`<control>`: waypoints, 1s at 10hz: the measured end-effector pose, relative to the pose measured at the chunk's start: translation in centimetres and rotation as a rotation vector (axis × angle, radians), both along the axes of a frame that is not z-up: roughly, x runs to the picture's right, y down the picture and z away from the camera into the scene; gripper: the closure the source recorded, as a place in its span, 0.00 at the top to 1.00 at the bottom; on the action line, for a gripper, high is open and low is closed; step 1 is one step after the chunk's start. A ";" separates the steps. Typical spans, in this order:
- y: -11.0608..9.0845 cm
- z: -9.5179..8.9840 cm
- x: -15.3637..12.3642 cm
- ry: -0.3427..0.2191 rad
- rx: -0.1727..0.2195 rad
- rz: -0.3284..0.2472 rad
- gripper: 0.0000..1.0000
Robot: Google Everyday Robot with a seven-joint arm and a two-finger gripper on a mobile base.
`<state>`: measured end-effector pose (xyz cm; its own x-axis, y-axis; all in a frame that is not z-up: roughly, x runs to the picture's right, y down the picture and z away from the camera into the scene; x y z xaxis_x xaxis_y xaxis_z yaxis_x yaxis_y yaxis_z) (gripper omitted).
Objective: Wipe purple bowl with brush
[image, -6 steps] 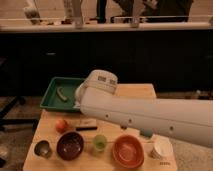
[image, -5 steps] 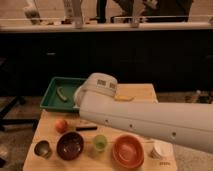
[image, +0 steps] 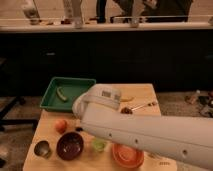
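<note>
The purple bowl (image: 69, 145) sits upright near the front left of the wooden table (image: 142, 91). It looks empty and nothing touches it. My white arm (image: 145, 132) reaches across the table from the lower right, and its rounded end (image: 97, 101) is above the table's middle. The gripper is hidden behind the arm, so I do not see its fingers. Only a small dark end of the brush (image: 79, 129) peeks out under the arm, just behind the purple bowl.
A green tray (image: 67, 85) holding a green item (image: 61, 93) stands at the back left. An orange fruit (image: 61, 125), a metal cup (image: 42, 148), a green cup (image: 99, 145) and an orange bowl (image: 127, 155) line the front. A bristly clump on a stick (image: 135, 107) and a banana (image: 128, 98) lie at the back.
My arm has shifted slightly over the table. It now covers most of the brush and the white cup at the front right.
</note>
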<state>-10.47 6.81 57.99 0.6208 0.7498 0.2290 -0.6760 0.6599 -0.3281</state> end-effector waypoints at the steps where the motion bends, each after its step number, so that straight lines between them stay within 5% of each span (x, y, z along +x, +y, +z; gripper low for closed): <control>1: 0.7 -0.2 0.0 -0.006 -0.011 -0.002 0.00; 10: 1.4 -0.1 -0.2 0.003 -0.018 -0.015 0.00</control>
<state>-10.71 8.20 57.87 0.6325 0.7444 0.2142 -0.6670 0.6640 -0.3380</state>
